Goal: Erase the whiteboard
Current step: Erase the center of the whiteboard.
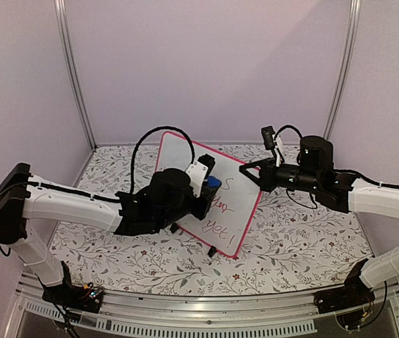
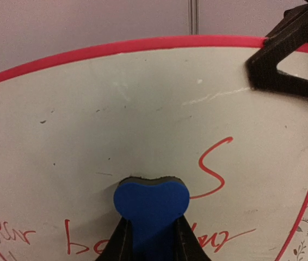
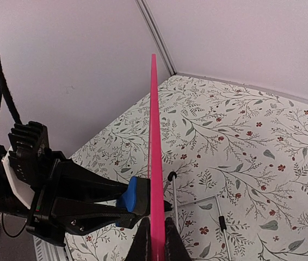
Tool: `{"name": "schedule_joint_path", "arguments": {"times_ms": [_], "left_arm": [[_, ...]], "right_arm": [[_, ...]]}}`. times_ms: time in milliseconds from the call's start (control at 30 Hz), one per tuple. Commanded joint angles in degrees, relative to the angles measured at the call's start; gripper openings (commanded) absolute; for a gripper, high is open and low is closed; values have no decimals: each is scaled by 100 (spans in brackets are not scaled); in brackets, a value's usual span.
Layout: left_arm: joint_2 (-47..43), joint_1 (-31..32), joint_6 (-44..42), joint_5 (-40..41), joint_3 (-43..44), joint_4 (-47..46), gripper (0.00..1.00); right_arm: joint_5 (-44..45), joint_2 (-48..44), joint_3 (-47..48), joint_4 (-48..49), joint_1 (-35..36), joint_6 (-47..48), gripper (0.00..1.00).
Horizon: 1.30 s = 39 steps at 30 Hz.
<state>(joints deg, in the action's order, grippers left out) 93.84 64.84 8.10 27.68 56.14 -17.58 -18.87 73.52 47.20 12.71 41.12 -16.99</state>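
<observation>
We see the whiteboard (image 1: 242,204) standing upright near the middle of the flowered table (image 1: 115,253), tilted so that its long edge runs from 10 o'clock to 4 o'clock in the overhead view. The left gripper (image 1: 208,184) reaches in from 9 o'clock, and its two fingers are closed narrow on a blue eraser (image 1: 214,182), which sits against the written face of the board. From the left wrist, the whiteboard (image 2: 143,109) fills nearly the whole view. The blue eraser (image 2: 151,204) is pinched in the left gripper (image 2: 152,234) at 6 o'clock, with its dark pad edge meeting the white surface. A red S (image 2: 214,168) lies at 2 o'clock from the eraser, and more red handwriting (image 2: 78,242) runs along the bottom on both sides of it. The surface above the eraser carries only faint smudges. The right gripper (image 1: 254,177) comes in from 3 o'clock and is clamped on the board's pink frame; it shows as a black wedge (image 2: 284,60) at 1 o'clock in the left wrist view. From the right wrist we look along the whiteboard (image 3: 154,163) edge-on, a pink line rising to 12 o'clock from between the right gripper (image 3: 156,244) fingers, which are shut tight on it. In that view the blue eraser (image 3: 132,196) touches the board from 9 o'clock.
</observation>
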Motion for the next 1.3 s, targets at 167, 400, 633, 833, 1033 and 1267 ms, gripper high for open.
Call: {"name": "schedule_joint_path", "arguments": {"times_ms": [167,400,633,833,1033,1267], "left_arm": [[140,12,-148,-42,291,-202,16],[85,8,-116,-79,260,-168,16],[74,18,-76,-112,262,-158,16],[63,13,-108,-89,307,-149,16],[19,10,-126,-88,379,-136,16],[2,6,-142,-104,442,-131,16]], "right_arm": [[-890,171,-149,-726,273,468,0],[-881,198,-128,-726,273,461,0],[-874,207,-132,-715,273,445,0],[-846,189,-132,-724,273,443,0],[-824,196,-132,-726,271,443,0],[-815,207,-115,-739,273,443,0]]}}
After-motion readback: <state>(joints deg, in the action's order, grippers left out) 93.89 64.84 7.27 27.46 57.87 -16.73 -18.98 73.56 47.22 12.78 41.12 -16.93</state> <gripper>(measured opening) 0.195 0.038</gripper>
